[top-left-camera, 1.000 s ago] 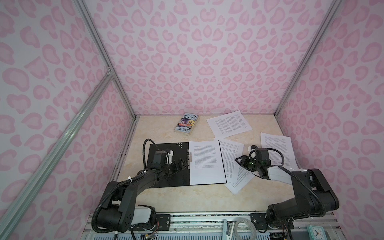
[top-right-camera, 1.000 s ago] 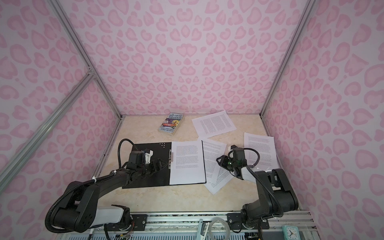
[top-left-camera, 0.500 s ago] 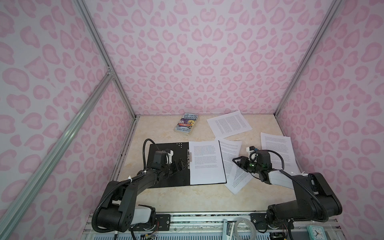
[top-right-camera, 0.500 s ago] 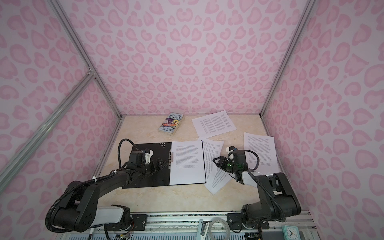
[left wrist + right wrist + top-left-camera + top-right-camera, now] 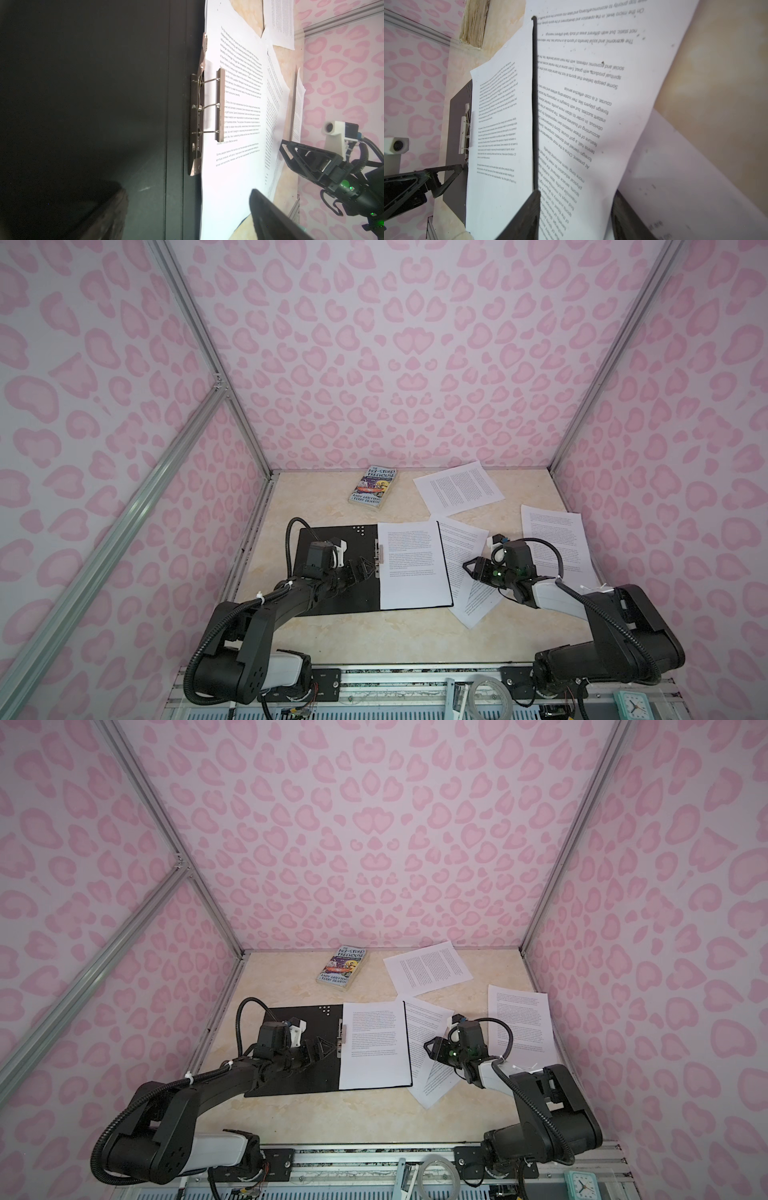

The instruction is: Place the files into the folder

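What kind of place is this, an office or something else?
Probably a robot test cell, not an office: a left arm and right arm on a front rail, pink-patterned walls on aluminium framing, and props, a folder and loose printed sheets.

From my console, the left arm [image 5: 266, 614] reads as chunky matte-black links with a pale grey cylindrical shoulder housing [image 5: 286, 664] and a cluster of small screw holes on its round black joint cover [image 5: 254, 676]. A ribbed black cable hose [image 5: 289, 539] loops off its wrist, cinched by a white cable tie [image 5: 260, 596]. The right arm [image 5: 623, 639] matches, though its forearm sleeve [image 5: 557, 599] is pale grey, with a thinner black cable [image 5: 555, 551] and white ties [image 5: 590, 587]. I see a white plastic camera block [image 5: 332, 128] on each wrist. The left gripper [image 5: 328, 1048] and right gripper [image 5: 467, 568] have black, open-framed triangular fingers [image 5: 525, 218]. A green light [image 5: 345, 184] glows on the right one's body.
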Tool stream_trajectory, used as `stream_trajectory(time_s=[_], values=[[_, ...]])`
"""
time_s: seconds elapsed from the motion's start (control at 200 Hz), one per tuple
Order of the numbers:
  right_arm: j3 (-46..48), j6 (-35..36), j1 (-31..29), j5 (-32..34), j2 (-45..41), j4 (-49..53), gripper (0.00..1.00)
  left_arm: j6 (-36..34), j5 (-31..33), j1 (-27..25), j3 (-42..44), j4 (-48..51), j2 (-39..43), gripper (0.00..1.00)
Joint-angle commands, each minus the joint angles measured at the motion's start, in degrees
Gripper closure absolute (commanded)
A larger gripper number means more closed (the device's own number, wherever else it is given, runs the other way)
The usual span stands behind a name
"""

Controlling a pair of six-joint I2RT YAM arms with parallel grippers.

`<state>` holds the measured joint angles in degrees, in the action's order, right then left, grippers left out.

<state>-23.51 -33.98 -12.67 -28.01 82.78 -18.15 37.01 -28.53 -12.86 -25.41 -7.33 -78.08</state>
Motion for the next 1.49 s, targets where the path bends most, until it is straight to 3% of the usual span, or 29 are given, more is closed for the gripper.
stream_trajectory(time_s=[0.0,0.17,0.35,0.58,0.76,1.005,1.18,1.325,1.49], values=[[-0.14,0.91,-0.51,2.35,1.32,-0.51,0.49,0.51,1.9,-0.14,0.45,6.98,-0.58,0.07],[0.31,-0.07,-0.52,2.87,1.86,-2.54,0.6,0.51,1.72,-0.15,0.51,6.98,-0.4,0.07],[-0.33,-1.96,-0.23,3.31,1.77,-4.37,0.79,0.51,1.49,-0.16,0.55,7.06,0.27,0.07],[-4.77,0.3,0.22,4.12,-2.36,3.55,1.0,0.43,0.51,-0.17,1.08,6.48,3.04,0.05],[-7.54,2.45,1.76,3.35,-6.27,9.09,1.0,0.6,-0.64,-0.21,1.92,5.49,7.6,0.0],[-16.66,7.45,1.55,5.84,-11.13,21.28,1.0,0.51,-1.87,-0.66,3.34,4.62,18.07,0.02],[-24.38,12.22,-1.08,9.58,-14.53,28.48,1.0,2.88,1.5,-0.7,4.7,3.82,27.99,0.02],[-27.33,14.35,-2.72,7.96,-14.8,27.1,1.0,7.42,0.44,-1.04,2.34,0.69,33.41,0.02],[-29.18,19.74,-8.32,9.2,-15.3,26.44,1.0,7.87,3.32,-4.01,-4.94,-0.58,32.7,0.01]])
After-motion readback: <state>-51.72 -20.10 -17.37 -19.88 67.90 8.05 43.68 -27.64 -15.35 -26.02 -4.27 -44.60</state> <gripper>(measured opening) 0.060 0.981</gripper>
